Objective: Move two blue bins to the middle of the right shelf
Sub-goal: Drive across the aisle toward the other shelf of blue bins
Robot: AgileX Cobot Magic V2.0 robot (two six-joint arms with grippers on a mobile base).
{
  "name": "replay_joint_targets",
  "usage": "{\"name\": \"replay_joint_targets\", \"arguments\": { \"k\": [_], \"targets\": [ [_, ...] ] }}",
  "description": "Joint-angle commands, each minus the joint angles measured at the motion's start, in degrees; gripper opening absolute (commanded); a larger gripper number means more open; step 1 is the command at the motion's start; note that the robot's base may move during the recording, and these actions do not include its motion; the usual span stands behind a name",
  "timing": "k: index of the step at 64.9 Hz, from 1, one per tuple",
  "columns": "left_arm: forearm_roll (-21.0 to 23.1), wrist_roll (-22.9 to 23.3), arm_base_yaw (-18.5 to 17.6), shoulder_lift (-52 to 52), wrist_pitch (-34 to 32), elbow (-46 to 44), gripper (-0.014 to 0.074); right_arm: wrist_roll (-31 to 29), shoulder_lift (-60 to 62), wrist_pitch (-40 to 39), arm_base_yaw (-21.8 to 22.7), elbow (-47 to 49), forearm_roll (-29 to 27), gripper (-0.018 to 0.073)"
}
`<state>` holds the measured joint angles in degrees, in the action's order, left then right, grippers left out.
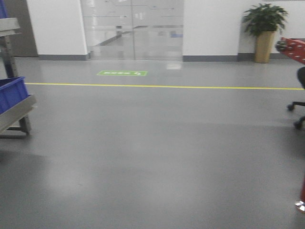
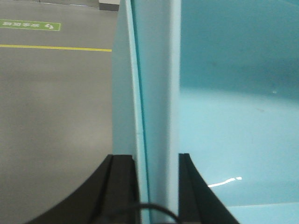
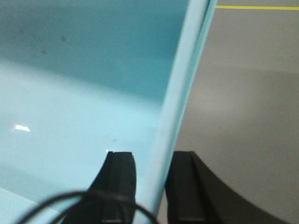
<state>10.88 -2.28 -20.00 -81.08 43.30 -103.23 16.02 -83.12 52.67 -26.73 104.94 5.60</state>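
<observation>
Grey polished floor [image 1: 152,157] runs away to glass doors [image 1: 133,28] at 12 o'clock. A yellow line [image 1: 157,86] crosses it, with a green sign [image 1: 122,73] just beyond. A plant [image 1: 264,28] stands at 2 o'clock and part of a chair [image 1: 298,100] shows at 3 o'clock. At 9 o'clock a dark blue bin [image 1: 10,93] sits on a rack [image 1: 19,112]. No pale bin shows from the front.

From the left wrist, the left gripper [image 2: 156,186] is pinching the upright wall of a pale bin [image 2: 233,116]. One black finger is outside at 7 o'clock and the other inside at 5 o'clock. A thin dark seam runs up that wall, so two bins may be nested there; I cannot be sure. Bare floor lies at 9 o'clock.

From the right wrist, the right gripper [image 3: 152,179] is clamped the same way on a wall of the pale bin [image 3: 70,93]. The bin's inside fills 10 o'clock, with floor at 3 o'clock.

I judge the load is mid-carry between both arms, with the shelf not yet reached. To do this well, hold both wrists at one height and the same distance apart, so neither wall twists or slides out of its pinch. Roll and turn the base slowly toward 9 o'clock, giving the chair room. Loosen neither grip until the base rests on the middle shelf.
</observation>
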Motion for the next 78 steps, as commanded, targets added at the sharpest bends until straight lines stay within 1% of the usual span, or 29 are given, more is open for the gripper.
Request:
{"name": "replay_joint_targets", "arguments": {
  "k": [1, 78],
  "targets": [
    [4.1, 0.4, -0.4, 1.1, -5.7, -1.0, -0.0111, -2.1, 0.8, -5.2, -0.3, 0.8, -1.5, -0.0154],
    [4.1, 0.4, -0.4, 1.1, -5.7, -1.0, -0.0111, -2.1, 0.8, -5.2, -0.3, 0.8, -1.5, -0.0154]
  ]
}}
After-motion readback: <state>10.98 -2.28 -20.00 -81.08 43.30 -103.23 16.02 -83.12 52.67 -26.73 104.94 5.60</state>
